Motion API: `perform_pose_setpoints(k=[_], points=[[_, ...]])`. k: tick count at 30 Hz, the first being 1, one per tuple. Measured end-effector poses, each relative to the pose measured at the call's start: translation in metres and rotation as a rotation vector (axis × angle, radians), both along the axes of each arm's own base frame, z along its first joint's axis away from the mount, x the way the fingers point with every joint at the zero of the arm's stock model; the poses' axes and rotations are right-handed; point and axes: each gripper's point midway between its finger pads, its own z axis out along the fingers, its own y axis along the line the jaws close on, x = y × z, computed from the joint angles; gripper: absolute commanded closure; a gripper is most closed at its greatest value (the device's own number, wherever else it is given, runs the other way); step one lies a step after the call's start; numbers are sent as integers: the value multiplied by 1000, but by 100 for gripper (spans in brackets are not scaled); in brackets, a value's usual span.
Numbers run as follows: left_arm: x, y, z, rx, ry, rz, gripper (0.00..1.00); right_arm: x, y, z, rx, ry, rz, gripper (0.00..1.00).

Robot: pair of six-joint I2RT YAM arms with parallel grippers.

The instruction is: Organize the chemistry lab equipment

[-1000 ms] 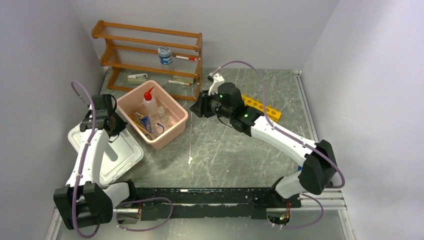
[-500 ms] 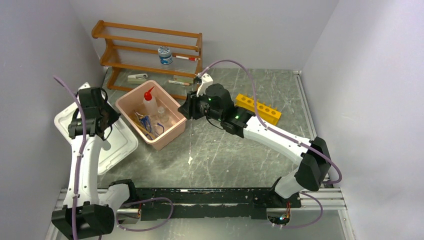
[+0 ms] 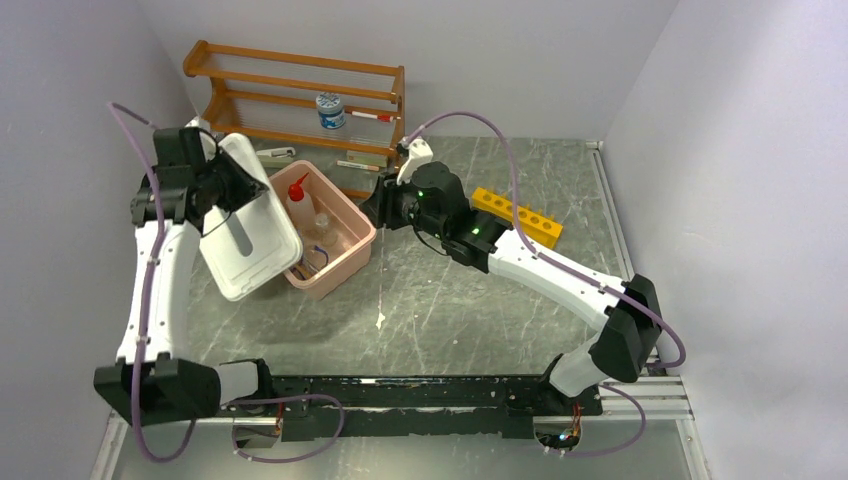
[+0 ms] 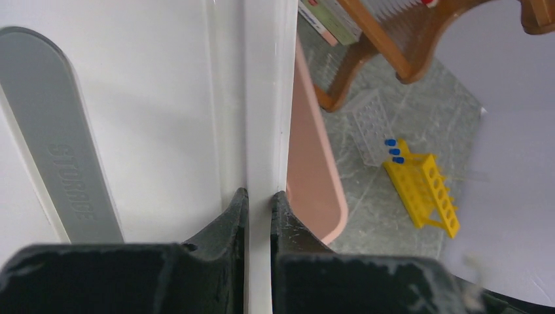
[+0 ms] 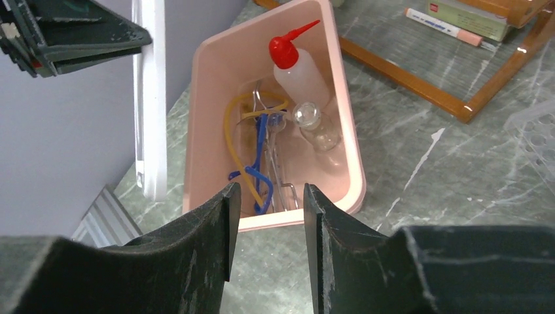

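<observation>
White lid risen over pink bin, rim pinched in left hand

White links, black joints, mauve cables, green LEDs.

Bench: grey marbled top.
Wooden tiered shelf: far left corner. An upper tier holds a blue-patterned jar and a red-capped pen. The bottom tier holds a small beige item and a flat box.
Pink tub: just in front of the shelf.
White lid: grey handle strip, raised and tilted over the tub's left rim.
Clear holed rack: beside the shelf's right foot.
</observation>
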Motion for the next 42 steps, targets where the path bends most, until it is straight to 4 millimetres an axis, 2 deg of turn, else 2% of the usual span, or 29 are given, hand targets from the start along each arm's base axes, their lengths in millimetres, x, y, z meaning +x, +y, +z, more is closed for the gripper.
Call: perform_pose_setpoints(k=[4, 9, 13, 17, 19, 23, 28, 32, 36, 39, 42], points=[[23, -25, -2, -31, 35, -72, 88, 6, -4, -1, -9, -7, -38, 56], [48, -69, -4, -33, 56, -170, 89, 12, -8, -5, -15, -10, -66, 55], [54, -95, -26, -23, 116, -201, 91, 15, -8, -15, -27, -4, -72, 55], [56, -106, -50, -21, 175, -197, 89, 17, -7, -28, -46, 2, -68, 54], [52, -108, -63, -25, 209, -193, 86, 17, -4, -33, -53, 6, -55, 54], [47, -108, -85, -27, 263, -178, 72, 15, 7, -47, -66, 26, -3, 53], [47, -111, -89, -32, 258, -189, 63, 12, 23, -70, -91, 74, 64, 52], [50, -111, -83, -24, 238, -197, 50, 10, 25, -77, -109, 96, 77, 52], [56, -104, -67, 24, 185, -195, 37, 14, 25, -73, -119, 97, 65, 52], [55, -89, -49, 104, 123, -171, 26, 17, 24, -72, -146, 93, 40, 52], [46, -66, -33, 204, 83, -115, 25, 19, 23, -78, -193, 94, 14, 52]])
